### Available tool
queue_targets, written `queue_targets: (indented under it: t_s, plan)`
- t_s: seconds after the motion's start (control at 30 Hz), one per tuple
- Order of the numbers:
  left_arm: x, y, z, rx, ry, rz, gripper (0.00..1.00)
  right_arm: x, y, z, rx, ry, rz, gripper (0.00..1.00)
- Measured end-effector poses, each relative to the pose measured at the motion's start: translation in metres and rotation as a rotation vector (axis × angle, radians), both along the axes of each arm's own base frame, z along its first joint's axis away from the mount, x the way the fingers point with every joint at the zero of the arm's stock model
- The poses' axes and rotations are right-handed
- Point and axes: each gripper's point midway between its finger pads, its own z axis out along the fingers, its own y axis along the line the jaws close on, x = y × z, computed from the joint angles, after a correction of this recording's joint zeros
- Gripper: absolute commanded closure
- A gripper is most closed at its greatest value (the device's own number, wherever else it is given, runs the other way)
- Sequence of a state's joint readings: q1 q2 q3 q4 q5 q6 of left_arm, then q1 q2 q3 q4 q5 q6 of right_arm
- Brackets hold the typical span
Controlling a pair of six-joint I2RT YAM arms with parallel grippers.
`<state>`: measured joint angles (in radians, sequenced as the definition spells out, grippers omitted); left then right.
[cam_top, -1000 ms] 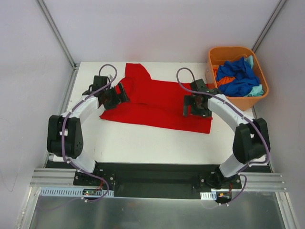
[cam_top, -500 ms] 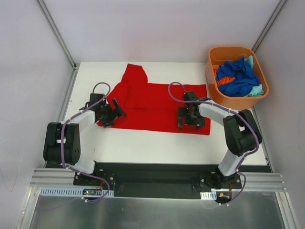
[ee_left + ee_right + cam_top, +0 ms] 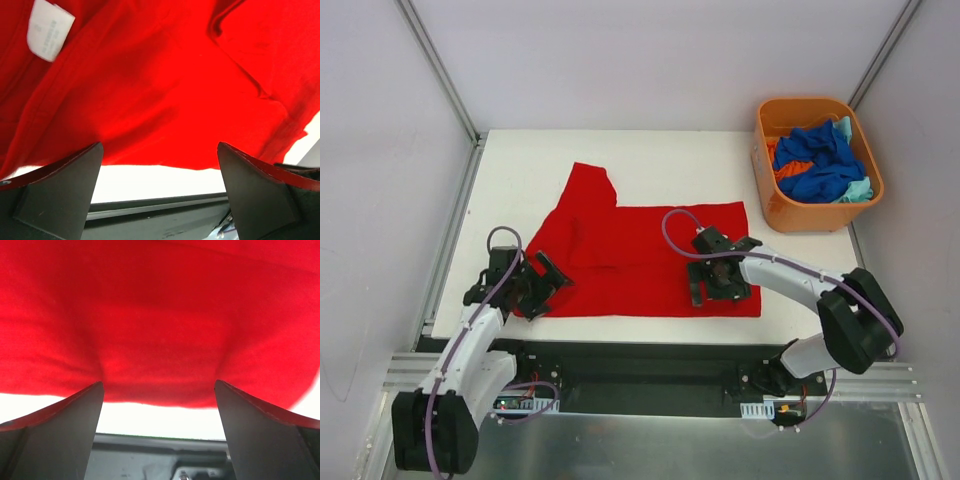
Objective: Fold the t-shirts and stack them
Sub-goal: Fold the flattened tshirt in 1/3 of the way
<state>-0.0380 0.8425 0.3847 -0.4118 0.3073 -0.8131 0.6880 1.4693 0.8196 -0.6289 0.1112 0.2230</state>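
Note:
The bright red t-shirt [image 3: 640, 240] lies spread flat on the white table, its near hem close to the front edge. My left gripper [image 3: 535, 290] is over its near left corner and my right gripper [image 3: 715, 285] over its near hem right of centre. In the left wrist view the left gripper [image 3: 160, 165] has its jaws wide apart with nothing between them, and the red cloth [image 3: 165, 90] and its white label [image 3: 50, 30] lie beyond. The right gripper [image 3: 159, 392] is likewise open at the hem [image 3: 160, 340]. Royal blue shirts [image 3: 820, 165], an orange one [image 3: 782, 170] and a pale teal one [image 3: 858, 190] lie crumpled together.
The rigid orange plastic tub [image 3: 810, 103] holding the crumpled shirts stands at the table's back right corner. The black mounting rail [image 3: 640, 360] runs just past the table's front edge. White walls with metal frame posts [image 3: 440, 70] close in the sides and back.
Both arms have drawn back toward the table's front edge, and the red shirt has slid with them to lie nearer the front. The tub has not moved.

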Motion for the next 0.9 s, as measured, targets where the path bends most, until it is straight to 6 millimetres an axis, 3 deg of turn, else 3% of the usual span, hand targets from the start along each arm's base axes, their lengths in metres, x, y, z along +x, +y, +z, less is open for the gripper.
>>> queue_targets:
  t_s: [0.13,0.27,0.37,0.4,0.5,0.53,0.57,0.73,0.9]
  plan:
    - [0.003,0.006,0.021,0.024,-0.028,0.034,0.01,0.008,-0.002,0.025,-0.010,-0.053,-0.007,0.03]
    - [0.039,0.007,0.057,0.075,-0.065,0.029,0.05,0.030,0.006,0.049,0.007,-0.138,-0.015,0.03]
    - [0.066,-0.004,0.069,0.140,-0.071,-0.030,0.18,0.035,0.008,0.053,0.008,-0.156,-0.019,0.03]
    - [0.072,-0.008,0.068,0.151,-0.064,-0.047,0.27,0.036,0.008,0.052,0.005,-0.154,-0.019,0.03]
    - [0.088,-0.015,0.056,0.195,-0.019,-0.090,0.38,0.035,0.007,0.046,-0.014,-0.136,-0.019,0.03]
    - [0.090,-0.014,0.048,0.211,0.003,-0.094,0.49,0.036,0.006,0.044,-0.021,-0.132,-0.021,0.03]
    - [0.090,-0.012,0.040,0.227,0.028,-0.094,0.51,0.036,0.006,0.043,-0.027,-0.130,-0.022,0.03]
    - [0.087,-0.003,0.012,0.283,0.123,-0.100,0.52,0.038,0.001,0.043,-0.035,-0.133,-0.038,0.03]
    - [0.087,-0.004,-0.008,0.294,0.188,-0.114,0.59,0.042,-0.005,0.043,-0.039,-0.135,-0.063,0.03]
